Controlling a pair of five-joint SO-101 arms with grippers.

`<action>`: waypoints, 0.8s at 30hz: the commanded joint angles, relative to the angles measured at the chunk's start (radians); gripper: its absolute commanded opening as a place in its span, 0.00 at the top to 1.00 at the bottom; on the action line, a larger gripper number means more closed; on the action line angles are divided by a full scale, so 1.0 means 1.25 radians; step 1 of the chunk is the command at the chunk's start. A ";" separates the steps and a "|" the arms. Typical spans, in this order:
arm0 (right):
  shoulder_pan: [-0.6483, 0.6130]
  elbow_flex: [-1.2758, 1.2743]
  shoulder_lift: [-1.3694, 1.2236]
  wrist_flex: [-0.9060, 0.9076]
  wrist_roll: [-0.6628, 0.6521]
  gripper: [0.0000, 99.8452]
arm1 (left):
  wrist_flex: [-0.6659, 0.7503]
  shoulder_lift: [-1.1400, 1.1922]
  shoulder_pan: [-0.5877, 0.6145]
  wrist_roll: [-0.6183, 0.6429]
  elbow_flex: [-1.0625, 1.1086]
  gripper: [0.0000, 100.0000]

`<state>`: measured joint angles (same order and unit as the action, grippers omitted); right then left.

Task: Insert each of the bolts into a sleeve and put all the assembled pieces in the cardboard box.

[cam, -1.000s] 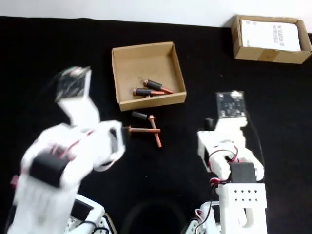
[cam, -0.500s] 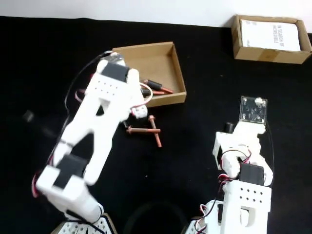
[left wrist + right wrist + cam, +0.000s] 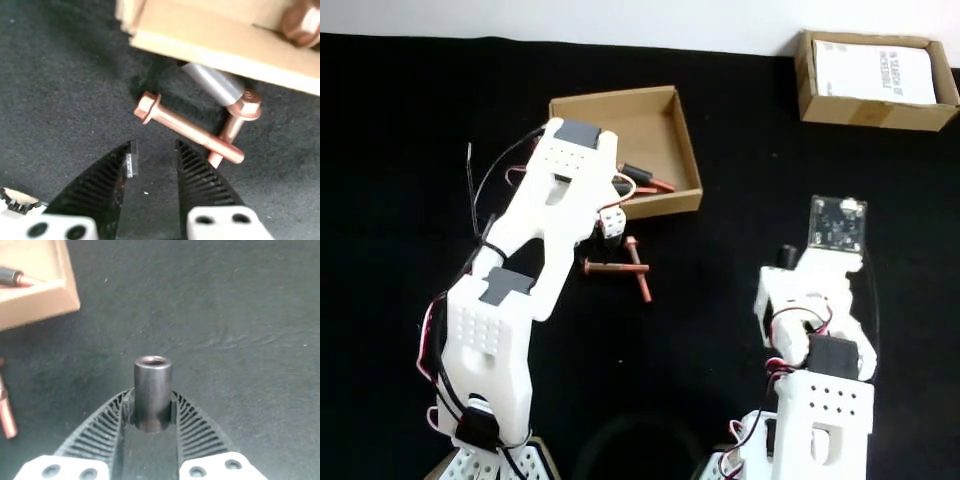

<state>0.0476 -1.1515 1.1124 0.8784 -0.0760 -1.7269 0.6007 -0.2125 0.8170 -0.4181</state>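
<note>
one pincer empty over the loose bolts, the other clamped on a sleeve

near the centre of the high view, at the end of a long white arm stretched up from the lower left: the left gripper (image 3: 154,147), fingers apart with nothing between them, low over the black table (image 3: 400,150); just ahead of its tips, a copper bolt (image 3: 187,132) flat on the cloth, crossed over the shaft of a second bolt (image 3: 244,103); right by that second bolt's head, a grey sleeve (image 3: 212,80) on its side, tucked against the outer wall of the cardboard box (image 3: 582,105); cannot tell whether sleeve and head actually touch; box itself in the upper middle of the high view, and toward its lower right corner an assembled piece (image 3: 645,178), dark sleeve with a copper end poking out

in the lower right of the high view: the right gripper (image 3: 152,396), closed tight on a dark sleeve (image 3: 152,385); sleeve upright between the ribbed fingers, open bore turned to the wrist camera; well apart from the bolts and from the cardboard box

in the upper right corner of the high view: a second box (image 3: 805,85) with a white printed sheet (image 3: 875,70) inside
</note>
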 commanded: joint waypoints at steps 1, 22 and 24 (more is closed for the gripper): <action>-0.034 -0.001 0.017 -0.015 0.004 0.99 | -0.010 0.001 -0.025 0.007 -0.029 0.87; -0.036 -0.066 0.014 -0.061 -0.058 0.99 | -0.015 0.082 -0.033 0.023 -0.239 0.87; -0.042 -0.066 0.014 -0.061 -0.058 0.99 | -0.015 0.082 -0.031 0.023 -0.271 0.87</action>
<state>0.0107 -1.2375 1.1124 0.8247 -0.1389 -1.7331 0.7096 -0.2386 0.8416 -0.6713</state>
